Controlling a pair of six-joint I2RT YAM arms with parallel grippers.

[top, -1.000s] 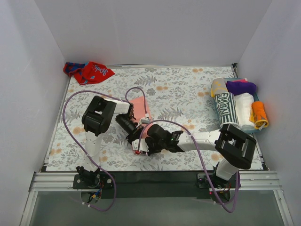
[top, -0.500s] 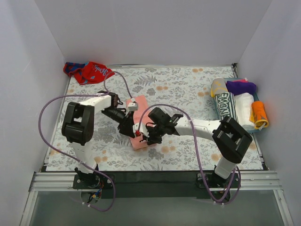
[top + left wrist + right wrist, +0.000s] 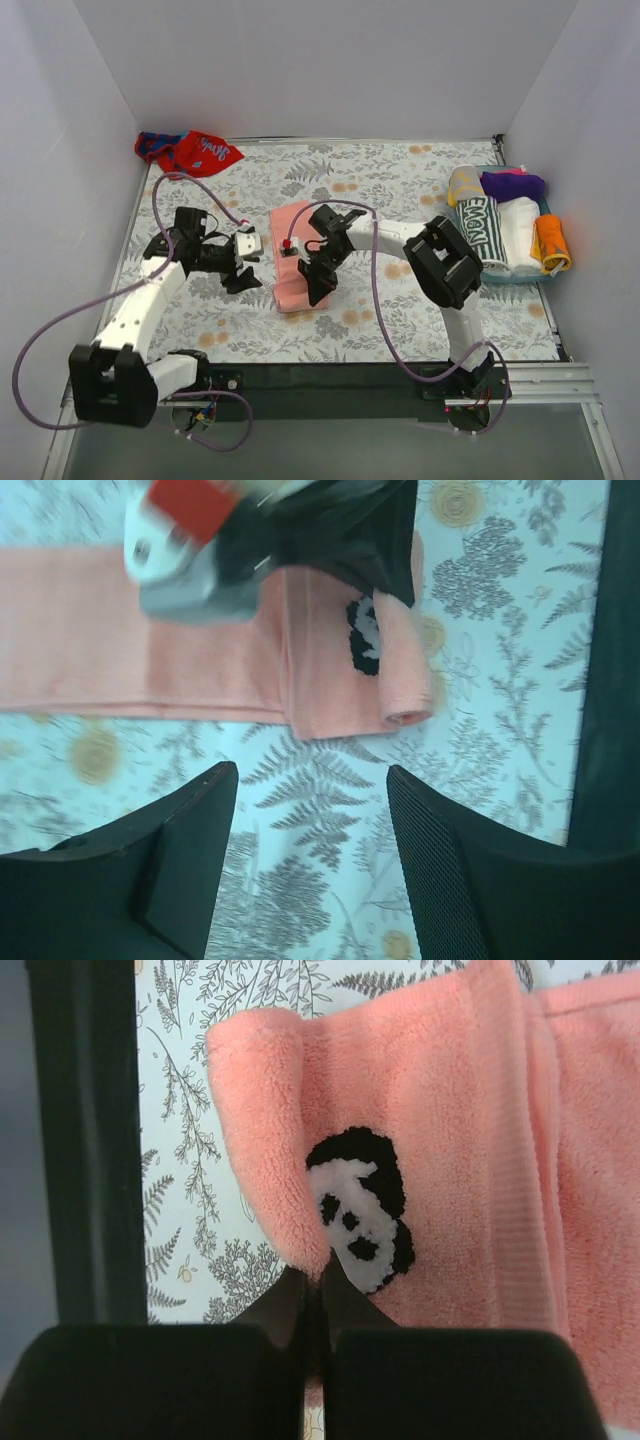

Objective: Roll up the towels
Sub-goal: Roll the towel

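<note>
The salmon-pink towel [image 3: 291, 243] lies flat at mid-table, its near end curled into a short roll [image 3: 405, 670]. A black and white panda patch [image 3: 355, 1205] sits beside the curl. My right gripper [image 3: 312, 285] is shut on the curled edge of the pink towel [image 3: 450, 1100], pinching it between the fingertips [image 3: 313, 1278]. My left gripper [image 3: 249, 268] is open and empty just left of the towel, over bare covering [image 3: 310, 775]. The red and blue towel [image 3: 190, 152] lies crumpled in the back left corner.
A tray [image 3: 512, 272] at the right edge holds several rolled towels. White walls close the back and both sides. The dark front rail [image 3: 320, 375] runs along the near edge, close to the towel's curled end [image 3: 90, 1160].
My left gripper has let go, drawn off to the left of the pink towel and stands open. My right gripper has stayed at the towel's near end, with that arm now reaching from farther back.
</note>
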